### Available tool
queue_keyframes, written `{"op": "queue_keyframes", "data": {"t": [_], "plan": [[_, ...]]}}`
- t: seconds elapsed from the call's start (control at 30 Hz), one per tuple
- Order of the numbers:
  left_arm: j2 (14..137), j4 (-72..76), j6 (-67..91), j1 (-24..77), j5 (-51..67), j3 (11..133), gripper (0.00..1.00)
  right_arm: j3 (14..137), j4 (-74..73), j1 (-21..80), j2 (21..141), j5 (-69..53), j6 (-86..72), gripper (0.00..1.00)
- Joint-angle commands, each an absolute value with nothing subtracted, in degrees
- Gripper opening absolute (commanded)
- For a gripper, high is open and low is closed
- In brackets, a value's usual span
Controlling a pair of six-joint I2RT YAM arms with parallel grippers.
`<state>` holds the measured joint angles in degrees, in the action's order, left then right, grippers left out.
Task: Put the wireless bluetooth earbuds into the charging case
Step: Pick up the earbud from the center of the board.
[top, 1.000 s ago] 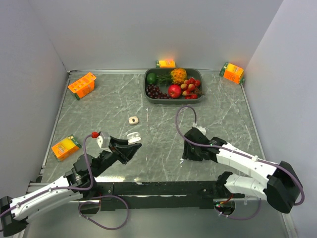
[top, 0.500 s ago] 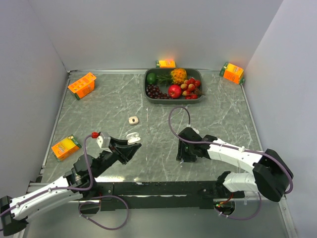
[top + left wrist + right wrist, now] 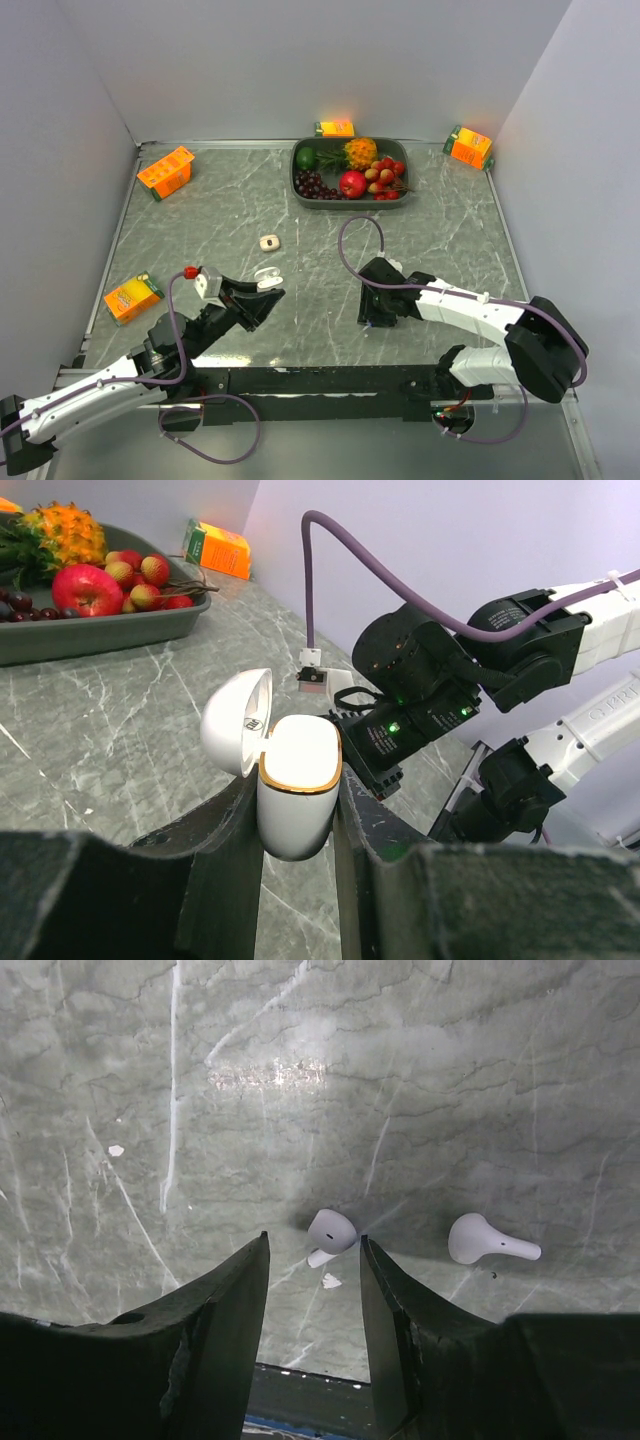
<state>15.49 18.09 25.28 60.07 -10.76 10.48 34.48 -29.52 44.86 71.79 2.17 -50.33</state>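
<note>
The 2 earbuds (image 3: 332,1232) are white, the table (image 3: 420,1070) grey-green veined.

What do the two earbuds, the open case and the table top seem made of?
Earbuds: probably white plastic, smooth, softly shiny.
Charging case: glossy white shell, likely plastic; gold-coloured rim, metal or paint unclear.
Table top: grey-green marble pattern with pale veins; real stone or print, cannot tell.

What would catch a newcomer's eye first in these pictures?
Probably the white charging case, lid flipped open, clamped upright in the left hand at the table's near left. Next, two white earbuds lie on the marbled table under the open right hand: one between its fingers, the other just beside. The tray of bright fruit at the far edge also stands out.
</note>
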Motion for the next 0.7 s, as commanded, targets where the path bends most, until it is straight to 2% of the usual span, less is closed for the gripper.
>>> {"op": "queue_keyframes", "data": {"t": [0.0,0.33,0.47,0.57,0.63,0.67], "plan": [[14.94,18.98,26.37,60.38,-11.78,10.28,0.01,34.19,-27.43,44.56,73.03,3.78,-51.42,0.47],[15.12,18.72,26.54,60.56,-11.78,10.28,0.01,33.75,-26.63,44.38,74.53,3.95,-51.07,0.36],[15.29,18.98,26.89,60.56,-11.78,10.20,0.01,33.57,-26.98,44.47,74.09,4.39,-50.89,0.29],[15.64,19.07,26.81,60.47,-11.51,10.28,0.01,33.84,-27.77,44.47,73.13,5.36,-50.54,0.19],[15.91,18.99,26.72,60.47,-11.51,10.55,0.01,34.54,-28.38,44.65,71.37,7.29,-50.19,0.09],[15.91,18.98,26.81,60.47,-11.51,10.46,0.01,34.89,-29.35,44.65,70.67,7.82,-49.58,0.01]]}}
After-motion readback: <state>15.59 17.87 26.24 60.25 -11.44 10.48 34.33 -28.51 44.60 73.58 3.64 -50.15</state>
